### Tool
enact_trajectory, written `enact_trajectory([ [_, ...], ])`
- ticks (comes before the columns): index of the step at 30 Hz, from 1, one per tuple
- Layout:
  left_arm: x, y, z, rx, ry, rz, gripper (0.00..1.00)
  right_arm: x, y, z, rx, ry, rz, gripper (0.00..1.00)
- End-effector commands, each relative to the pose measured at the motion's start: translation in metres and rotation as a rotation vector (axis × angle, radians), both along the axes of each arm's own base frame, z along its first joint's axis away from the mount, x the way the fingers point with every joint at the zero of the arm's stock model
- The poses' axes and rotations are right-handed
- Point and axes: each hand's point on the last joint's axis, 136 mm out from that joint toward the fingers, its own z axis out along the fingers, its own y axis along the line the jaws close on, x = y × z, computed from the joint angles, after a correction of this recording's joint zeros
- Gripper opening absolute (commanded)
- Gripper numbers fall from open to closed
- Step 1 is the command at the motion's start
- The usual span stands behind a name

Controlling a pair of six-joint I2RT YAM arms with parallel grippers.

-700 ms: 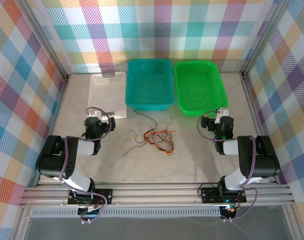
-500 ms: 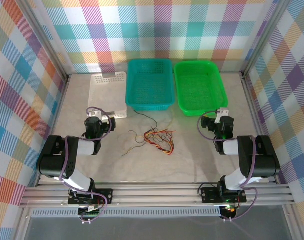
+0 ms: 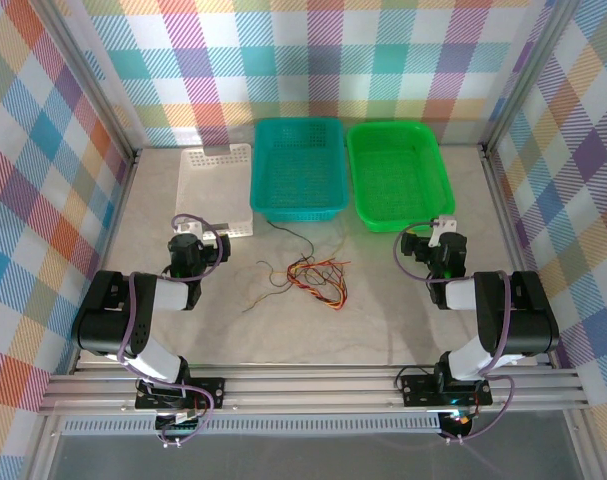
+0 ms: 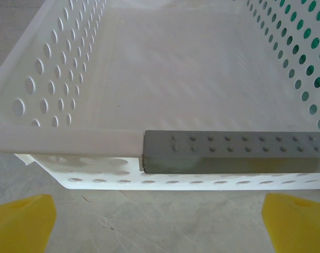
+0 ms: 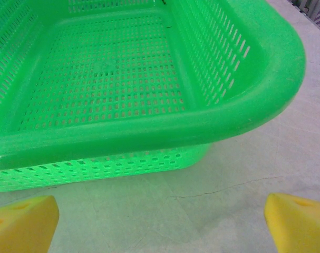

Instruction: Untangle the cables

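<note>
Nothing has moved since the earlier frames. Top view: the cables (image 3: 313, 278) lie mid-frame on the worktop (image 3: 383, 310), well apart from the left gripper (image 3: 191, 238) and right gripper (image 3: 443, 238) flanking them. Left wrist: fingertips (image 4: 22, 224) spread wide, empty, facing a white basket (image 4: 70, 139). Right wrist: likewise wide, empty, facing a green basket (image 5: 149, 132).

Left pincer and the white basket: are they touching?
Apart. The left wrist view shows a strip of bare table between the yellow fingertips of the left pincer and the white basket.

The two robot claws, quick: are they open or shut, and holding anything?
Left gripper: open, holding nothing.
Right gripper: open, holding nothing.
</note>
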Motion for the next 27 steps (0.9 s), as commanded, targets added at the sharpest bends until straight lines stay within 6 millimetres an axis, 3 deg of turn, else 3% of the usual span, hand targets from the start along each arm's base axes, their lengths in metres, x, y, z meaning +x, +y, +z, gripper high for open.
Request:
enact_trajectory([
  [1, 0.006, 0.002, 0.011, 0.009, -0.035, -0.006, 1.0, 0.009, 0.002, 0.017, 0.007, -0.058, 0.002, 1.0],
  [10, 0.006, 0.002, 0.01, 0.008, -0.033, -0.006, 1.0, 0.008, 0.002, 0.018, 0.008, -0.063, 0.005, 1.0],
  [15, 0.006, 0.001, 0.011, 0.008, -0.034, -0.007, 1.0, 0.006, 0.007, 0.033, -0.013, -0.055, 0.024, 1.0],
  [19, 0.006, 0.001, 0.011, 0.008, -0.034, -0.008, 1.0, -0.001, 0.01, 0.066, -0.058, -0.092, -0.009, 1.0],
  [21, 0.006, 0.002, 0.01, 0.008, -0.034, -0.006, 1.0, -0.01, 0.013, 0.07, -0.029, -0.071, -0.008, 1.0],
  [27, 0.006, 0.002, 0.01, 0.009, -0.034, -0.006, 1.0, -0.03, 0.04, 0.111, 0.171, -0.127, 0.073, 1.0],
])
